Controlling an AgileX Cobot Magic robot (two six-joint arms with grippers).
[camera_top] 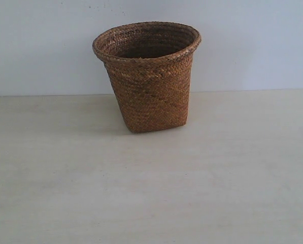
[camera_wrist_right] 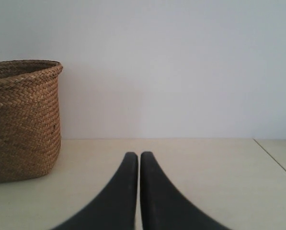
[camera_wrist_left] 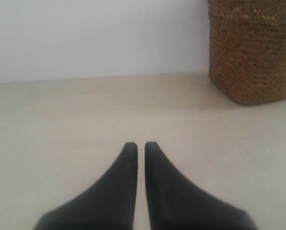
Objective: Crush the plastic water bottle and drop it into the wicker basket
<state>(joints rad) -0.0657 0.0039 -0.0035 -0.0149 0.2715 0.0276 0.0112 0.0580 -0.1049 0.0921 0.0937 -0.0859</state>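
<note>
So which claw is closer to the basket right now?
Neither clearly. Left claw sits off one side of the basket, right claw off the other, each with table between.

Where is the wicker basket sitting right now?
In the exterior view the wicker basket stands upright near the middle of the table, set toward the back wall.

obstacles: 1, wicker basket (upright, mid-back) | table front, sides: open

The exterior view looks slightly downward across the tabletop at the wicker basket, upper centre of frame. Both wrist views sit low, sighting along the left tool and right tool; each catches the basket's side.
</note>
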